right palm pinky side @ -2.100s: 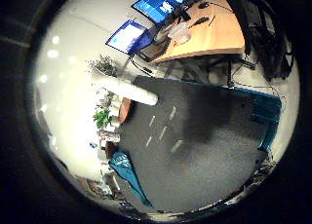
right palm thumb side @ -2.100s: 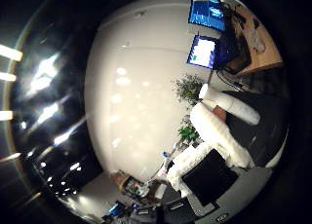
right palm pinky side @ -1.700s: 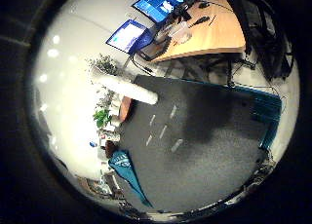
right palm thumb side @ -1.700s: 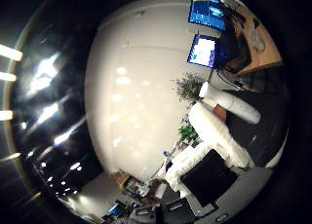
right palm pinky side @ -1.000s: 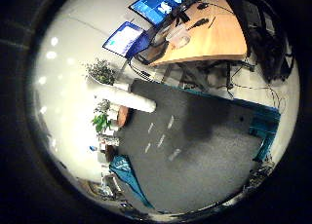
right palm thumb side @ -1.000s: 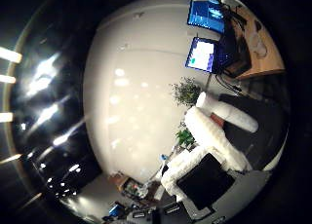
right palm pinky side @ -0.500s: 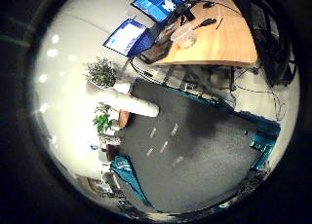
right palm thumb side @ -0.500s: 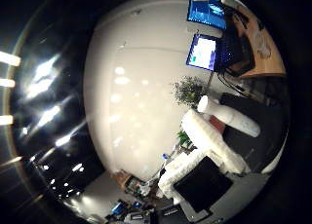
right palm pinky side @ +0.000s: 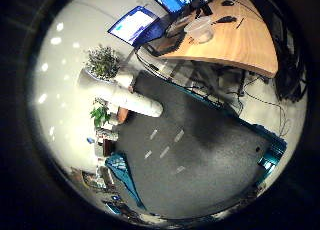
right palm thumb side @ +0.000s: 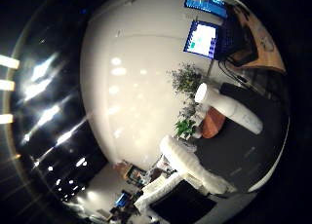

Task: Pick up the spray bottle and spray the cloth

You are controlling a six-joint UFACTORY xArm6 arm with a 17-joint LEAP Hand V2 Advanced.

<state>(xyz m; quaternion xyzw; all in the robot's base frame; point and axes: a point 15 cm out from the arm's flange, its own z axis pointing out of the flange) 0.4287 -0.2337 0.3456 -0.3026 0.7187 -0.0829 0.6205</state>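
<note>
- The palm looks out over the room rather than at anything close; neither the spray bottle nor the cloth shows in either view, so I can't say where they are
- The hand shows as white padded fingers and a dark block by the thumb-side camera; they hold nothing there, but whether they are straight or curled I cannot tell
- A white finger reaches across the little-finger-side view, in front of the plants and the edge of the carpet
- A wooden desk stands at the far side of a dark grey carpet, with a clear plastic tub on top and monitors lit blue beside it
- Chairs are tucked under the desk, at the carpet's edge
- A leafy potted plant stands by the pale wall, a smaller green plant near it
- Pale strips lie on the carpet
- A flat teal border runs along the carpet's edge, from its corner to beneath the desk
- Small clutter lines the wall near the plants, too small to make out
</note>
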